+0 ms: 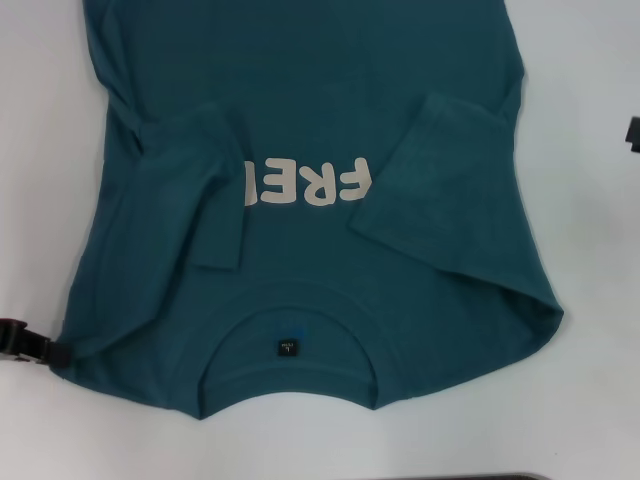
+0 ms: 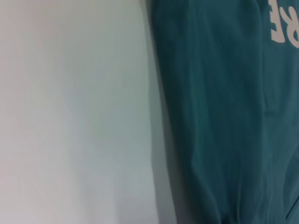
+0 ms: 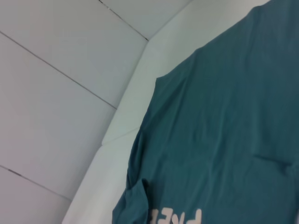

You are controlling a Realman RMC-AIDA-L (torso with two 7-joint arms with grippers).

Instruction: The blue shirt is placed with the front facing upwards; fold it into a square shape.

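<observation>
Both sleeves of the blue shirt (image 1: 300, 120) are folded inward over the chest, the left one (image 1: 195, 190) covering the end of the cream lettering (image 1: 305, 183) and the right one (image 1: 440, 185) lying just beside its start. The shirt lies front up on the white table (image 1: 590, 250), collar (image 1: 290, 310) toward the robot, with the small black neck label (image 1: 287, 347) showing inside the neckline. Bare table runs along both long sides of the shirt, wider on the right, and a narrow strip lies between the collar edge and the near table edge. The shirt's far part runs out of the head view. The left gripper (image 1: 28, 345) shows only as a dark part at the left border of the head view, its fingers closed on the cloth at the shirt's near left shoulder corner. The left wrist view looks along the shirt's left side edge (image 2: 161, 116) and the bare table next to it. A dark bit at the right border (image 1: 634, 133) may be the right arm; its gripper is not seen.
</observation>
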